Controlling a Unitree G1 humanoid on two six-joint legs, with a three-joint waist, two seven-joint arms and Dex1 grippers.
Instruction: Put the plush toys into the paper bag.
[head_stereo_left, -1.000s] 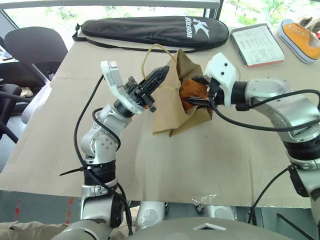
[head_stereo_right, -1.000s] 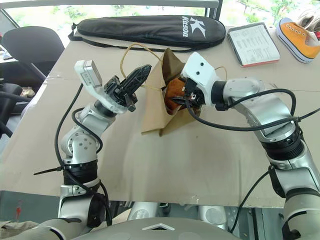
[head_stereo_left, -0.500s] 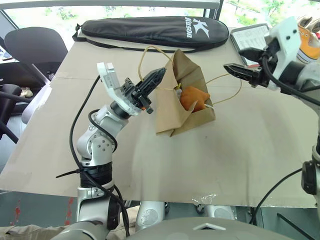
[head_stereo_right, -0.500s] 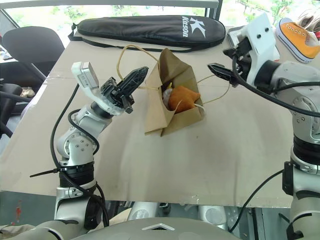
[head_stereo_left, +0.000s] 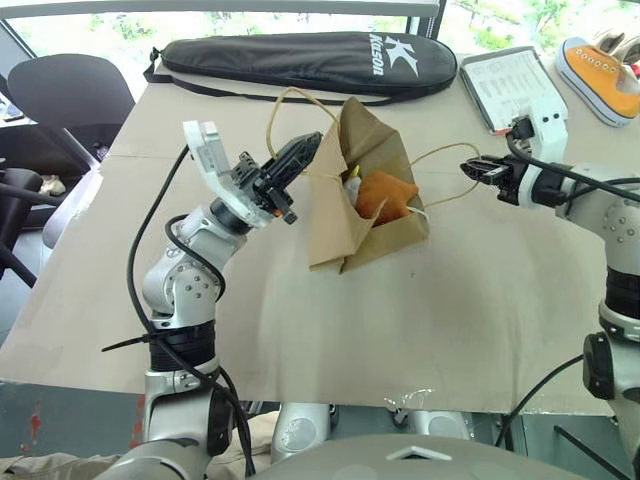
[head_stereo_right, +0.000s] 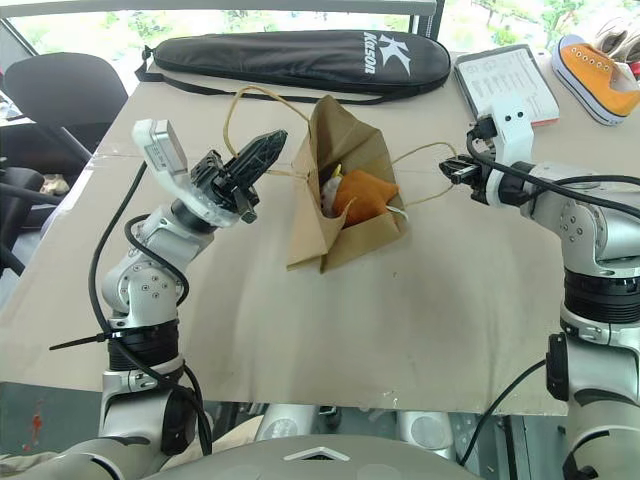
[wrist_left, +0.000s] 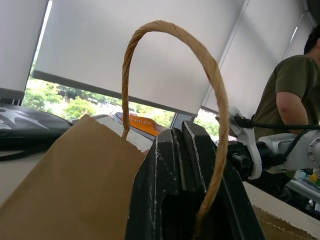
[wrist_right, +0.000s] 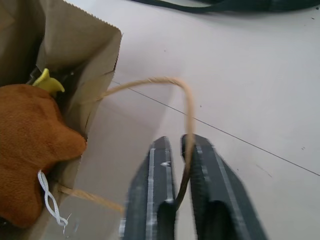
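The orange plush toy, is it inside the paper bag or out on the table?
Inside. The orange plush toy sits in the open mouth of the paper bag, partly sticking out.

There's white lettering on the long black racket case (head_stereo_left: 310, 62) at the far edge of the table (head_stereo_left: 420, 330): a large "K" with a brand word beside it running sideways, something like "Kason", though I can't make out every letter. The white sheet (head_stereo_left: 515, 88) near the sneaker (head_stereo_left: 602, 75) carries printed lines, too small to read.
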